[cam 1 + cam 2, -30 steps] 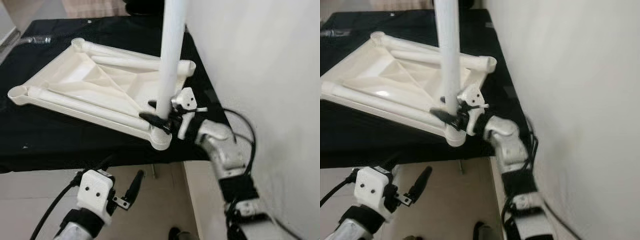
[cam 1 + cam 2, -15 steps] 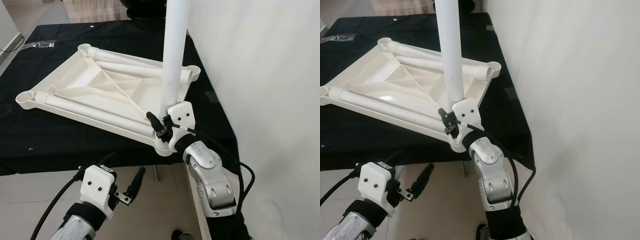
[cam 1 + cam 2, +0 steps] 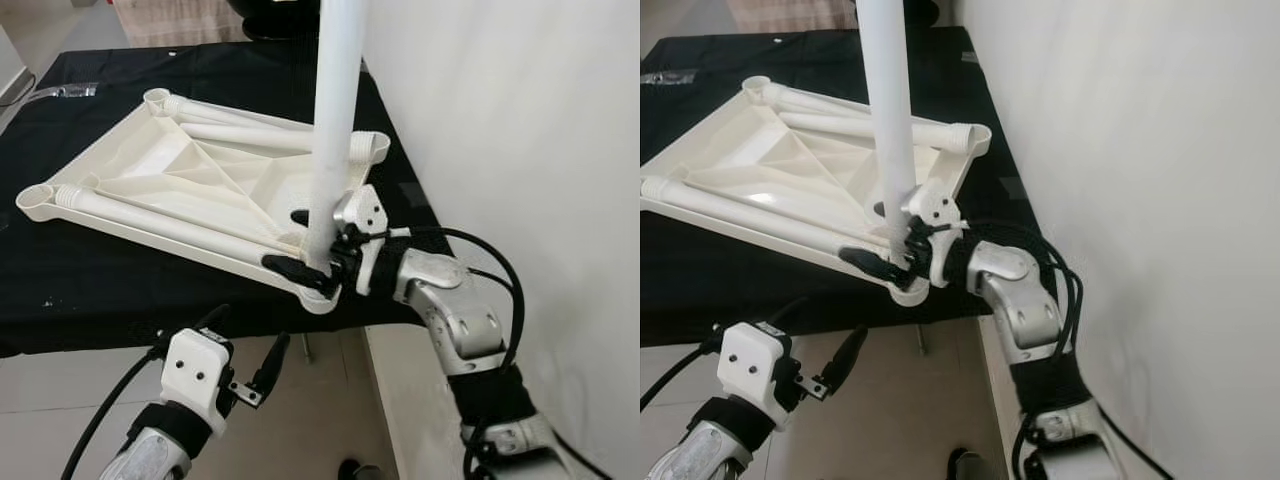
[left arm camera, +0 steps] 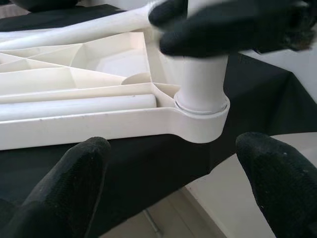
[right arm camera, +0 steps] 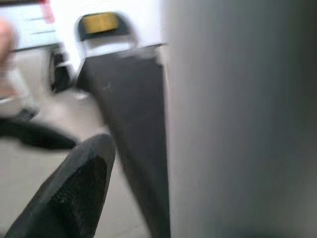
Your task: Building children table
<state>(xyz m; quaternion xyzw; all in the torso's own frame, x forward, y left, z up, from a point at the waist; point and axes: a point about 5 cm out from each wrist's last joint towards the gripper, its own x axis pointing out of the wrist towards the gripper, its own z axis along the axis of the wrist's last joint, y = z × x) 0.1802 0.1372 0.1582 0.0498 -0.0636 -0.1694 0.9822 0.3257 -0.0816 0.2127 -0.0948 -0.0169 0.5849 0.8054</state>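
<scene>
A white plastic table top [image 3: 150,180] lies upside down on a black-covered table [image 3: 100,290]. One white leg tube [image 3: 335,120] stands upright in the near right corner socket [image 4: 200,126]. My right gripper [image 3: 300,243] is open around the leg just above that socket, one black finger on each side. The right wrist view has the leg [image 5: 237,124] close up beside one finger [image 5: 74,193]. My left gripper [image 3: 245,345] hangs open in front of the table's front edge, facing that corner, with nothing between its fingers [image 4: 74,183].
A white wall [image 3: 520,120] runs close along the right side of the table. The top's other corner sockets [image 3: 35,195] [image 3: 155,97] [image 3: 375,145] hold no legs. A cable [image 3: 65,90] lies at the far left. Tiled floor [image 3: 60,400] is below the front edge.
My right wrist and forearm have swung around the leg's base and back toward the right, with the fingers open. The camera shifted a little. The left gripper stayed low and open.
</scene>
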